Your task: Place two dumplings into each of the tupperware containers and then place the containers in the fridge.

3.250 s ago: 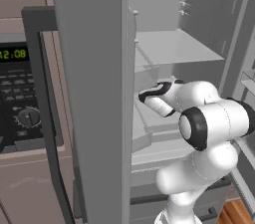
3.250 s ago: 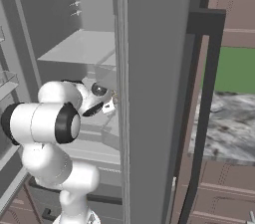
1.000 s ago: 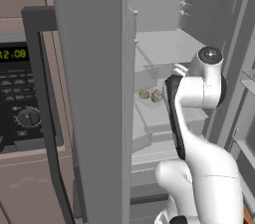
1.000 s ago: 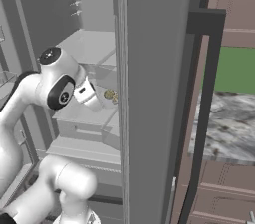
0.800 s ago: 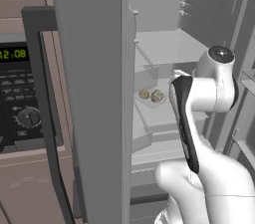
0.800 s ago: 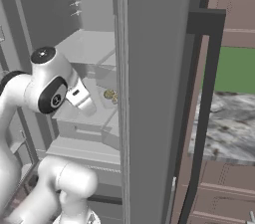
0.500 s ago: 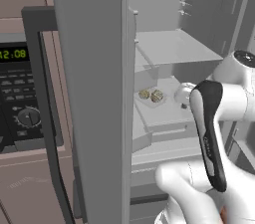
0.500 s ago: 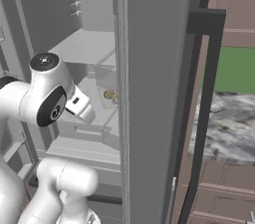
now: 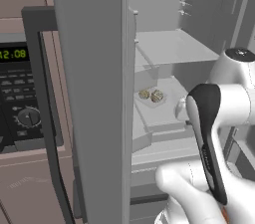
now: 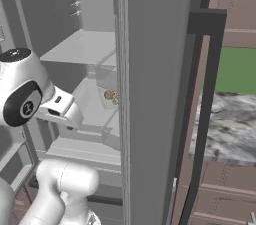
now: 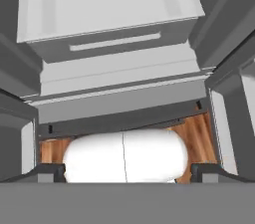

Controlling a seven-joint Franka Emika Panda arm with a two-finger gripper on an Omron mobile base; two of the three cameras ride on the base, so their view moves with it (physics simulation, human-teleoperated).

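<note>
Withdrawn from the fridge (image 9: pixel 169 44), jaws spread empty; dumplings (image 9: pixel 151 95) sit in container (image 9: pixel 154 104).

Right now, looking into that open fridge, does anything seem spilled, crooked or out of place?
Nothing stands out. One tupperware container sits flat on a fridge shelf with two dumplings inside it, none spilled. The shelves and drawer look level and undamaged. The fridge door stands open, and the robot's fingers are spread open with nothing between them.
</note>
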